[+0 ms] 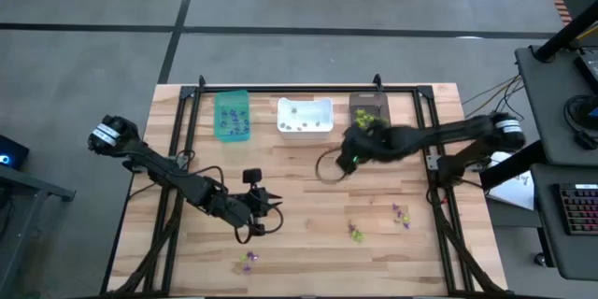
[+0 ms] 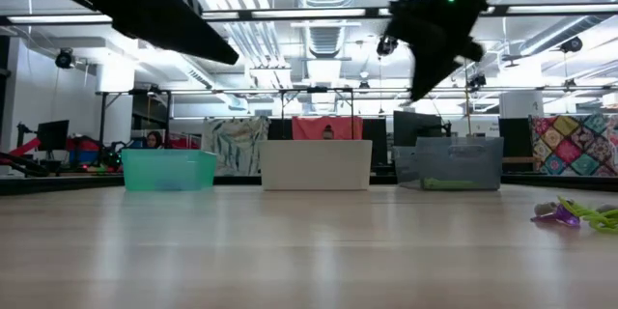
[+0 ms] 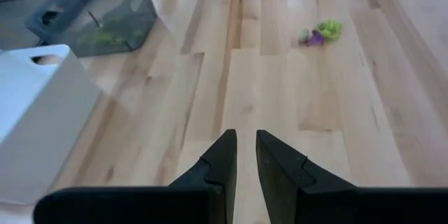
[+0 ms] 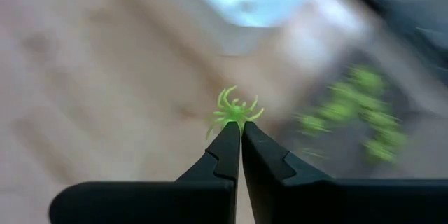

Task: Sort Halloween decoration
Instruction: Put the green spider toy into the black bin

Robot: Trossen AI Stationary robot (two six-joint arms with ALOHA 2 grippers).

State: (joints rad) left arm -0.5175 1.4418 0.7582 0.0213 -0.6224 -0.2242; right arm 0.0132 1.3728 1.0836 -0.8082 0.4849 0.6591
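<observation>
Lime-green spider (image 4: 234, 113), legs splayed outward, pinched in the right hand (image 4: 240, 127).

In the right wrist view the dark bin (image 4: 350, 122) and its lime-green trinkets (image 4: 364, 105) are smeared by blur. From above, the trinkets in the teal bin (image 1: 233, 115) and white bin (image 1: 305, 117) are too small to identify

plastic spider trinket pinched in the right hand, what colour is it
Lime green plastic spider trinket, clearest in the right wrist view.
</observation>
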